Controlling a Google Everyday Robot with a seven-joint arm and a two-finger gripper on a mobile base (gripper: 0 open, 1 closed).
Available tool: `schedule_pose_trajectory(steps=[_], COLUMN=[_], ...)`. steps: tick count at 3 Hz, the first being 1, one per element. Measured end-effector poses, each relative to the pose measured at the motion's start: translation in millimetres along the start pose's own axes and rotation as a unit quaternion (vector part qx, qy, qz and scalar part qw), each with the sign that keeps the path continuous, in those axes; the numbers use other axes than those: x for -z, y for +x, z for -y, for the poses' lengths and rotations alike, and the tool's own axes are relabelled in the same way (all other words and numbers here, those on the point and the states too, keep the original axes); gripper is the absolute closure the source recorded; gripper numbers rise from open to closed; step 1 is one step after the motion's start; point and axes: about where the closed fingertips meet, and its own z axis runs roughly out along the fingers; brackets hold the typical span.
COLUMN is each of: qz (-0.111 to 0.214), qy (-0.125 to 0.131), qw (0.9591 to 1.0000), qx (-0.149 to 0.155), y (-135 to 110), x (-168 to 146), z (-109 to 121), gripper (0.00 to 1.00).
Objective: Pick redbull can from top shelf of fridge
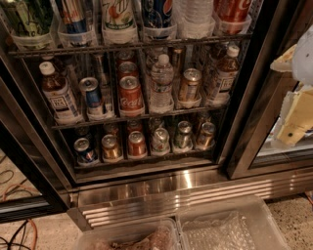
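The fridge stands open in front of me, black-framed, with wire racks and a ribbed steel base. The top shelf runs along the upper edge of the view and holds drinks in clear plastic holders. The redbull can, blue and silver with red marks, stands second from the left, and its top is cut off by the view's edge. A 7up can and a Pepsi can stand to its right. My gripper, white and cream, is at the far right edge, outside the fridge and well right of and below the can.
A green can stands left of the redbull can. The middle rack holds bottles and cans, the lower rack short cans. The black door frame stands between gripper and shelves. Two clear plastic bins sit on the floor. Cables lie at bottom left.
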Motion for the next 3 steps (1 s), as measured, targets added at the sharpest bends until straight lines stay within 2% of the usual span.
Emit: schedule_pose_trajectory(steps=[1, 2, 3], qz=[0.000, 0.034, 0.109], qy=[0.000, -0.008, 0.013], qw=[1.0000, 0.9994, 0.9940], qx=[0.000, -0.009, -0.008], y=[0.0, -13.0, -37.6], x=[0.0, 0.4, 23.5], z=[0.0, -1.0, -18.8], gripper=[0.00, 0.00, 0.00])
